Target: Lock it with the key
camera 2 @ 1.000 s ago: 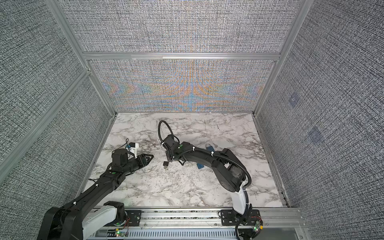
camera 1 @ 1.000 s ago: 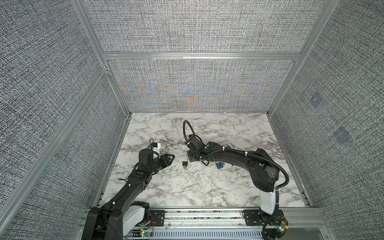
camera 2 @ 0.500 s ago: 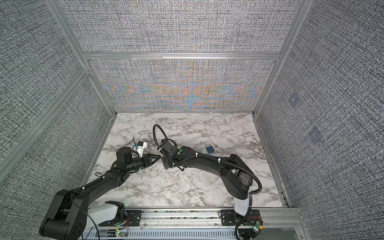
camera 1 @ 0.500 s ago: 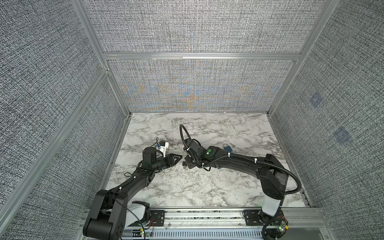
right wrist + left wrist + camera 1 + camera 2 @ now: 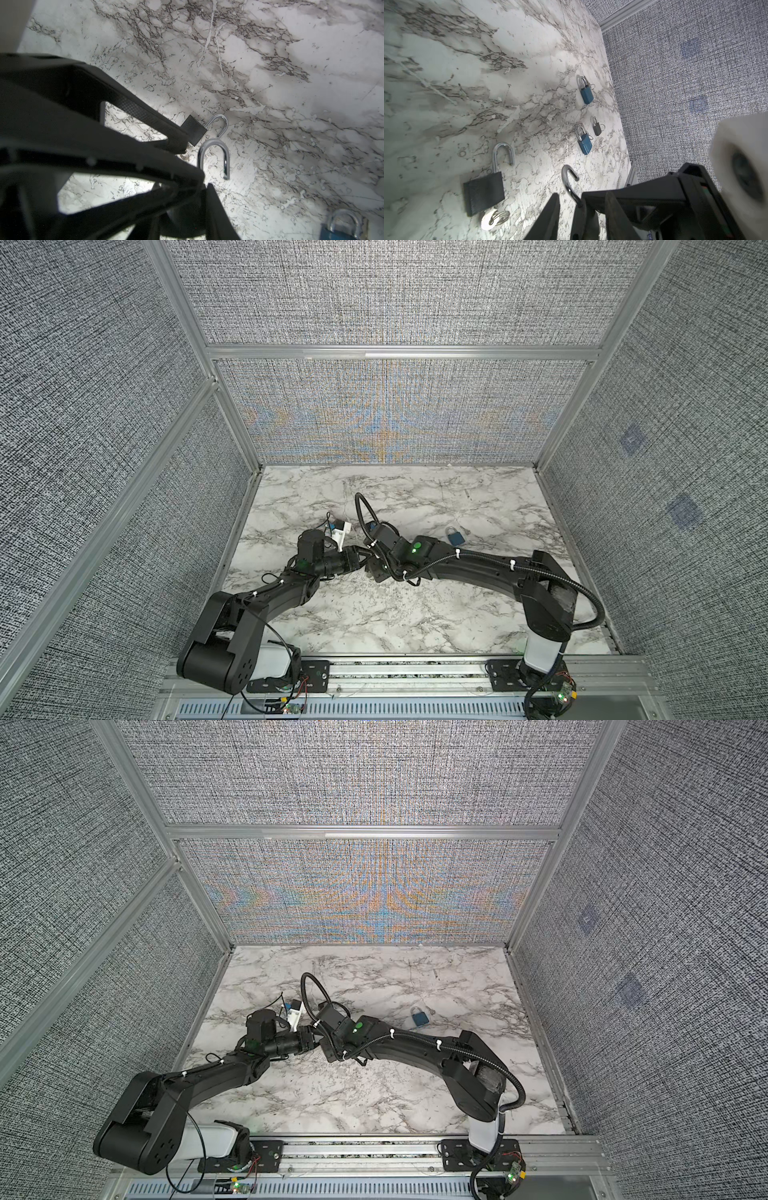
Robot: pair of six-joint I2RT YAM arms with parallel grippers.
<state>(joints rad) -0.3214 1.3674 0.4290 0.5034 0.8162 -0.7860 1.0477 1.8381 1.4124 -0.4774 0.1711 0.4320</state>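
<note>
Right tool (image 5: 185,207) grips an unlatched black padlock (image 5: 227,164) at centre frame; left tool (image 5: 581,199), jaws narrowly parted, flanks it. Beyond, at lower left in the left wrist view, a second open padlock (image 5: 483,193) and key (image 5: 488,221) lie on the tabletop (image 5: 467,83). Locking is not yet done.

Four padlocks lie on a white, grey-veined marble tabletop (image 5: 415,614), as seen in the left wrist view. Left of the middle, a black padlock (image 5: 483,193) lies flat with its shackle swung open, and a silver key (image 5: 488,221) on a wire ring touches its base. Between the middle and the right edge lie one blue padlock (image 5: 586,93), a second blue padlock (image 5: 584,143) and, just beside the second, a small grey padlock (image 5: 597,127), all three with shackles closed.
</note>
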